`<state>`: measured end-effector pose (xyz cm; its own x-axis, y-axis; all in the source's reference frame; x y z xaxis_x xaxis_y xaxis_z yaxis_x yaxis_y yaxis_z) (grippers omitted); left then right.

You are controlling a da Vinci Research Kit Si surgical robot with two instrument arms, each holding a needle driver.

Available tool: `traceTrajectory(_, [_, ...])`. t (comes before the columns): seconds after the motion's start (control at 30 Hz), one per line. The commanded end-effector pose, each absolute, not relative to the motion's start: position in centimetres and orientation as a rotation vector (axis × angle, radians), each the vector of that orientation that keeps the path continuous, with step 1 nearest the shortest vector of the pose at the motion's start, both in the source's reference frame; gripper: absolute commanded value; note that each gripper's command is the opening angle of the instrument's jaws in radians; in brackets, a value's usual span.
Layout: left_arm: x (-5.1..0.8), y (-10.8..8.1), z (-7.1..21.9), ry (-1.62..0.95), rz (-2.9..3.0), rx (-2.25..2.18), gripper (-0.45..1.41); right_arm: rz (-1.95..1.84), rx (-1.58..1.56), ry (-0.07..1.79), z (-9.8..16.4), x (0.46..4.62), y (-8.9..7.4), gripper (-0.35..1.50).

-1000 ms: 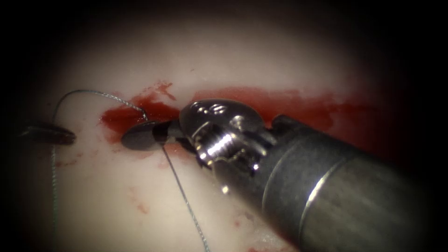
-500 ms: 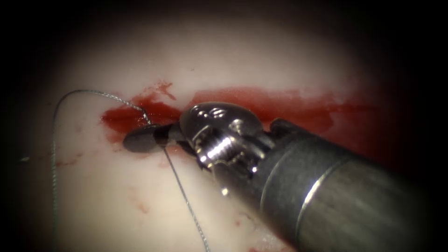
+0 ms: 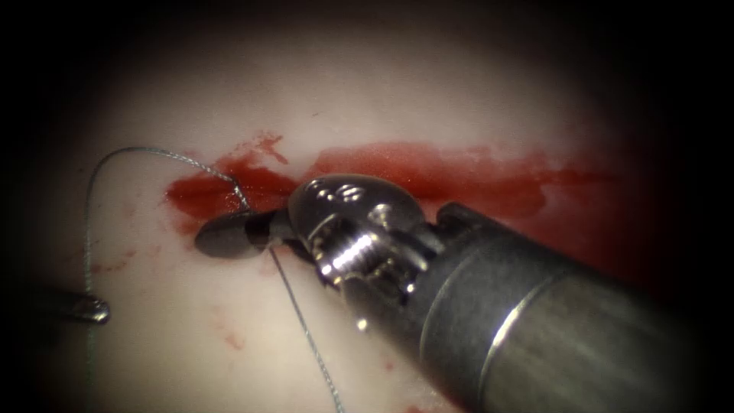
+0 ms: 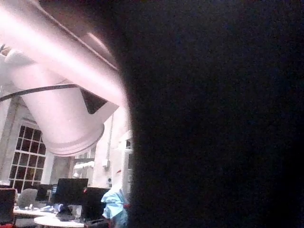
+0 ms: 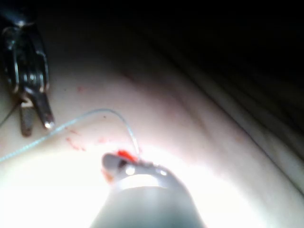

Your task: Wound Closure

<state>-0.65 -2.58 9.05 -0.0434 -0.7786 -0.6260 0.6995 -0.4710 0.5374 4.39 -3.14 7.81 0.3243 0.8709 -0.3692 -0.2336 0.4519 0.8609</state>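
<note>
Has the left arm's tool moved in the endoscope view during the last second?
Yes. The left arm's tool now sits lower at the left edge, further below the red fluid on the tissue than before.

Thread (image 3: 145,153) and red fluid (image 3: 428,164) on tissue (image 3: 367,92)

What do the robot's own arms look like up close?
The right tool has a thick, round, dark grey metal shaft with a bright ring around it. Ahead sits a shiny, rounded silver wrist with tiny stamped marks and a coiled, screw-like part. Its end effector is small, dark, flat and rounded. The left tool is slimmer: a ribbed dark wrist and narrow metal end effector with a shiny tip.
</note>
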Motion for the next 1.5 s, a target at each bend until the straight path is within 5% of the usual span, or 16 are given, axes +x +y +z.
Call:
traceTrajectory(0.03, [-0.71,-2.49,9.04,-0.103,-1.728,1.108,0.81,0.825,0.791,0.981,7.81,4.48,-3.05,-0.35])
traceTrajectory(0.27, [-0.76,-2.52,9.22,-0.101,-1.699,1.085,0.62,0.822,0.794,0.981,7.78,4.5,-3.08,-0.35])
traceTrajectory(0.33, [-0.78,-2.53,9.28,-0.1,-1.692,1.083,0.02,0.821,0.795,0.981,7.77,4.5,-3.09,-0.35])
traceTrajectory(0.37, [-0.78,-2.53,9.28,-0.1,-1.692,1.083,0.02,0.821,0.795,0.981,7.77,4.5,-3.09,-0.35])
traceTrajectory(0.4, [-0.78,-2.53,9.3,-0.1,-1.683,1.083,-0.45,0.815,0.792,0.983,7.76,4.51,-3.09,-0.35])
traceTrajectory(1.07, [-0.94,-1.99,8.63,-0.337,-1.227,0.738,-0.45,1.089,0.709,1.12,8.02,4.63,-2.76,-0.35])
traceTrajectory(1.5, [-1.58,-2.02,8.8,-0.635,-0.923,0.709,-0.45,1.425,1.032,1.168,8.29,4.95,-2.78,-0.35])
